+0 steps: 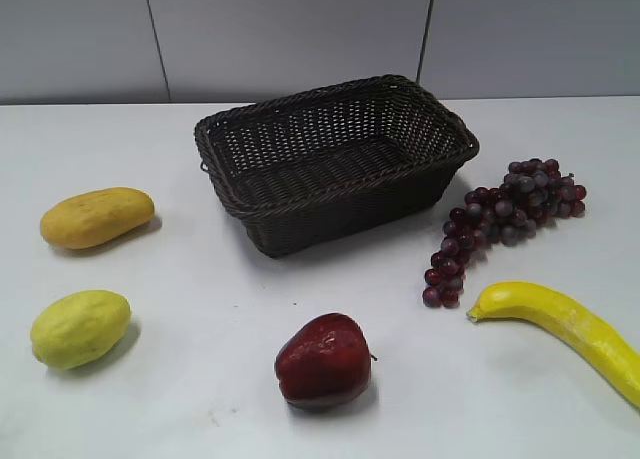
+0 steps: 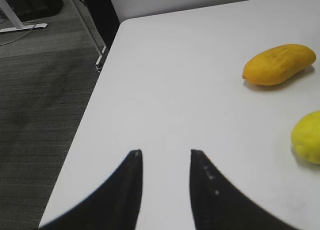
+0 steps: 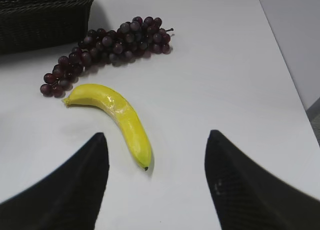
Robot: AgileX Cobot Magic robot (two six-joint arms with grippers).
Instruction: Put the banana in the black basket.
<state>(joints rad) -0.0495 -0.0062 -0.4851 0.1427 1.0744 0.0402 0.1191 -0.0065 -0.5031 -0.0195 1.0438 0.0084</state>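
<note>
The banana (image 1: 565,324) lies on the white table at the front right, its stem end toward the grapes; it also shows in the right wrist view (image 3: 117,117). The black basket (image 1: 335,159) stands empty at the table's middle back, and its corner shows in the right wrist view (image 3: 45,19). My right gripper (image 3: 156,140) is open and empty, above the table with the banana's tip between and just ahead of its fingers. My left gripper (image 2: 165,155) is open and empty over the table's left edge. Neither gripper shows in the exterior view.
A bunch of dark grapes (image 1: 500,224) lies between basket and banana. A red apple (image 1: 322,361) sits at the front middle. An orange-yellow oval fruit (image 1: 97,217) and a yellow-green lemon-like fruit (image 1: 80,327) lie at the left. The floor drops off beyond the left edge (image 2: 95,99).
</note>
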